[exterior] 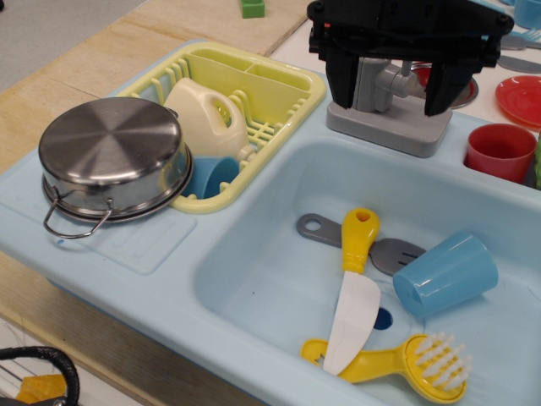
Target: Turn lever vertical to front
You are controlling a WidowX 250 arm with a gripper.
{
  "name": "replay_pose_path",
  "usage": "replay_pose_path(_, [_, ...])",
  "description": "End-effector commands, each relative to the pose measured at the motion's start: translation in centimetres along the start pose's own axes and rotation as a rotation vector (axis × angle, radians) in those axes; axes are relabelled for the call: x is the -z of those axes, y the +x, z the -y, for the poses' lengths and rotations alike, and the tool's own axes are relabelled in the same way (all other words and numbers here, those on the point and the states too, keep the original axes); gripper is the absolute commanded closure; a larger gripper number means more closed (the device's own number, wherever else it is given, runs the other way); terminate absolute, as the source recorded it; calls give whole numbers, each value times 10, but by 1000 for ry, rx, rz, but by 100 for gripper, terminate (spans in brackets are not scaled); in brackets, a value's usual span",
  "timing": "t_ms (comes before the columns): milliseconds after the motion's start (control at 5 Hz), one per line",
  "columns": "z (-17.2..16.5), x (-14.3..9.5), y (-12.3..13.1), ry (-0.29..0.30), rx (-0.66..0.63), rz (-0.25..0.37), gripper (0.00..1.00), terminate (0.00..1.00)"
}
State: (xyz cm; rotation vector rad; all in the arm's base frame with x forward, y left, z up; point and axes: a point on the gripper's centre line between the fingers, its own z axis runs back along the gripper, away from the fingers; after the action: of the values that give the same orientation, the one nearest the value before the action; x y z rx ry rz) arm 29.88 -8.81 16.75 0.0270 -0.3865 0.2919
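The grey toy-tap column stands on its flat grey base on the back rim of the light blue sink. A short grey arm, the lever, juts from the column to the right, with a thin stub rising by it. My black gripper hangs over the tap from above. It is open, with one finger left of the column and the other right of the lever. The top of the column is hidden under the gripper body.
A yellow dish rack holds a cream jug and a blue cup. A steel pot sits on the left. The basin holds a grey spatula, a yellow knife, a blue cup and a yellow brush. A red cup and a red plate are on the right.
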Motion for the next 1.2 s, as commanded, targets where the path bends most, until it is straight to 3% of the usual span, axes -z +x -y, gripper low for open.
replay_pose_path(0, [5, -4, 29, -48, 33, 74, 0, 0])
replay_pose_path(600, [20, -1, 43, -66, 90, 134, 0, 0])
replay_pose_path(800, [23, -1, 45, -67, 86, 143, 100, 0])
replay_pose_path(1000, [21, -1, 42, -60, 70, 139, 100, 0])
